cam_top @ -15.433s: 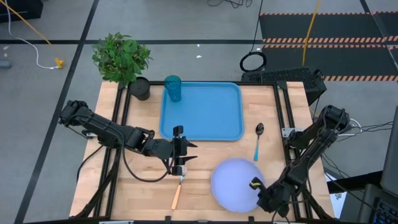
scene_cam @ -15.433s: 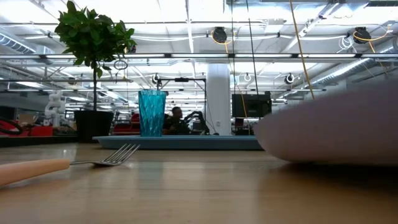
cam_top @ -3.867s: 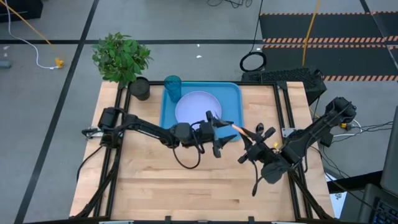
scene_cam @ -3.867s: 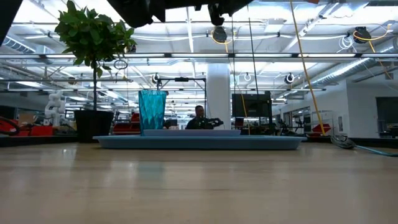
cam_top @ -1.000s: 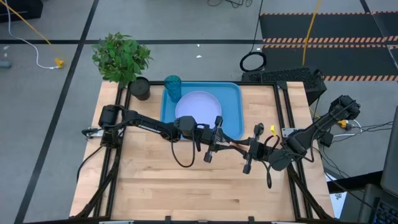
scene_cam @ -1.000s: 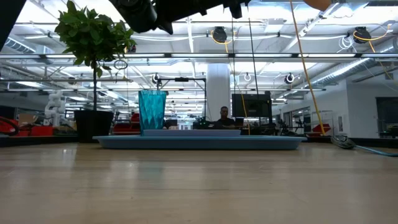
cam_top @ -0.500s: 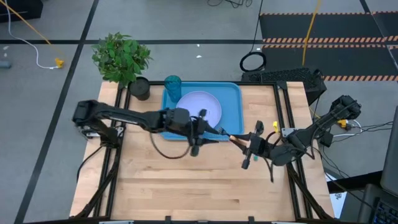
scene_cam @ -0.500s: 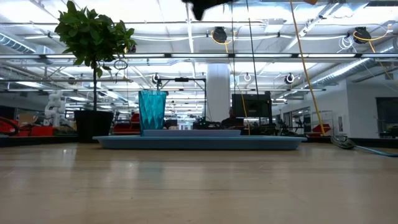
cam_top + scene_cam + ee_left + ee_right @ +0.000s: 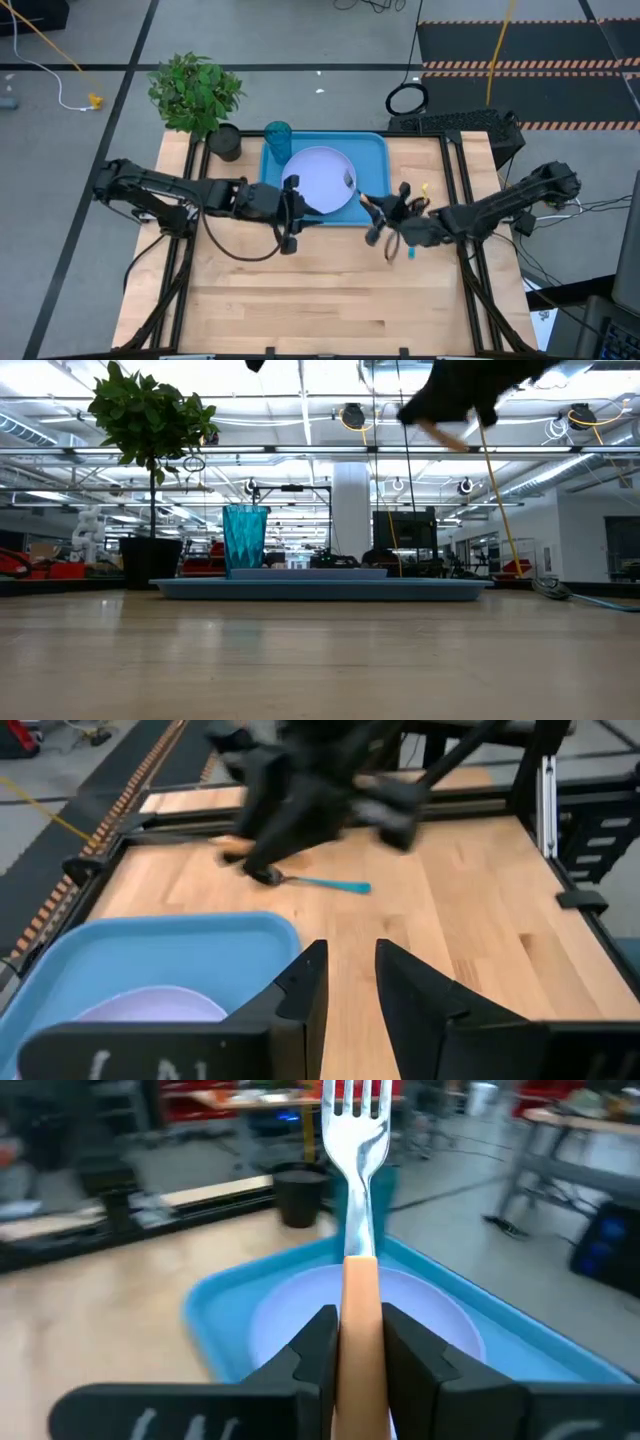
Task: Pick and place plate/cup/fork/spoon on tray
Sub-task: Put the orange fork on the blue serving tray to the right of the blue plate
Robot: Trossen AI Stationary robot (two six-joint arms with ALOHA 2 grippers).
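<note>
One fork (image 9: 356, 1200), silver head and orange-tan handle, is pinched between the fingers of the right gripper (image 9: 378, 215) and carried clear of the table, tines pointed over the plate; in the high view its head (image 9: 349, 180) is seen above the plate's right edge, and in the low view the handle (image 9: 438, 432) shows raised high, under the dark gripper. One plate (image 9: 319, 180), round and pale lavender-white, is laid inside the tray (image 9: 373, 150), taking up most of its middle. One cup (image 9: 277, 141), translucent teal-blue, is stood upright in the tray's far left corner, just beside the plate. One tray, bright blue with a raised rim, is set at the tabletop's far edge, about midway along it. One spoon (image 9: 318, 883), teal-blue handle, is laid flat on the bare wood (image 9: 330, 290) to the right of the tray, largely covered by the right arm in the high view. The left gripper (image 9: 289, 218) is held at the tray's near left corner, its fingers (image 9: 302, 990) spread apart and holding nothing. One potted green plant (image 9: 196, 95) is placed at the tabletop's far left corner, well apart from both grippers.
</note>
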